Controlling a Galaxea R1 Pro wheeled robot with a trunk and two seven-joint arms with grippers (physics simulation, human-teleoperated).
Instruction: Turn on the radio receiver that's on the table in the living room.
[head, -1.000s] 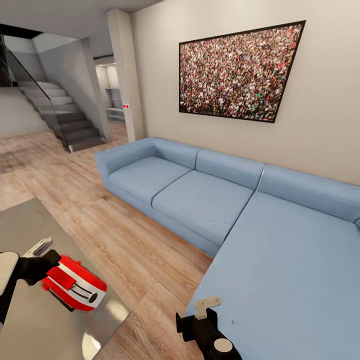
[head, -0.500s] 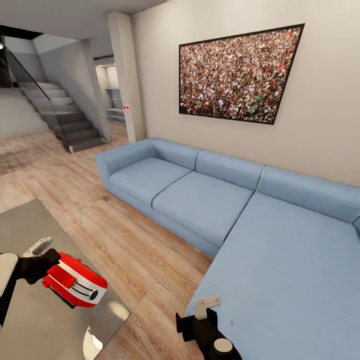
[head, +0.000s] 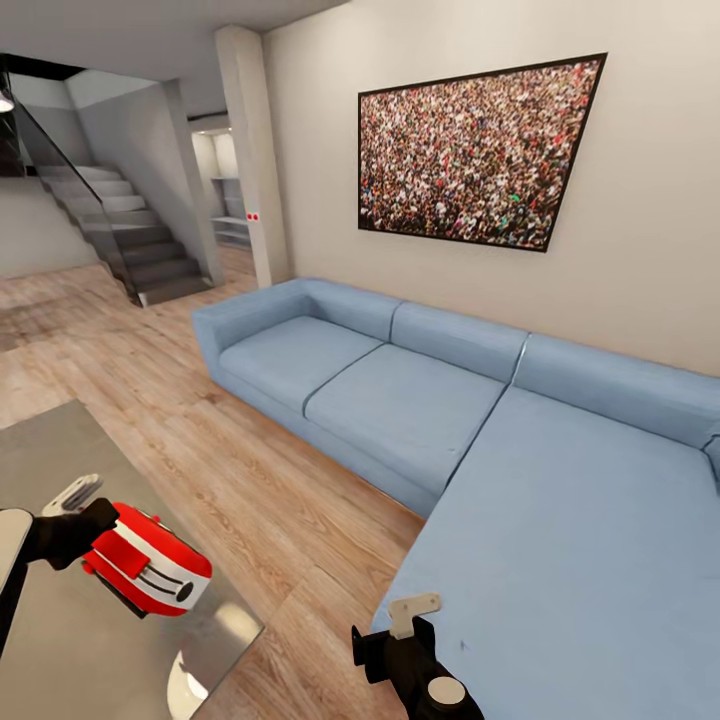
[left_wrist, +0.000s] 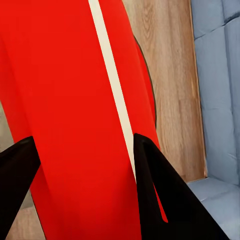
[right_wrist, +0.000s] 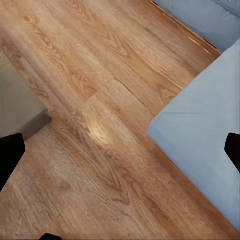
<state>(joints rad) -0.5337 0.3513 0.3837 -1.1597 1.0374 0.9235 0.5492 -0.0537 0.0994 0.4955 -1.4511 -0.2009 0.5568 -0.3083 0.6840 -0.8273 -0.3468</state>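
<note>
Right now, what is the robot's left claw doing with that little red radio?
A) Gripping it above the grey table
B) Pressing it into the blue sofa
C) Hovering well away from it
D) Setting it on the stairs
A: the left gripper has its black fingers on either side of the radio receiver, held over the table.

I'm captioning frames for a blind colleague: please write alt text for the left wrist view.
A glossy red radio receiver with a white stripe sits between the left gripper's two black fingers, close up. Beyond it lie light wood plank floor and a light-blue sofa.
</note>
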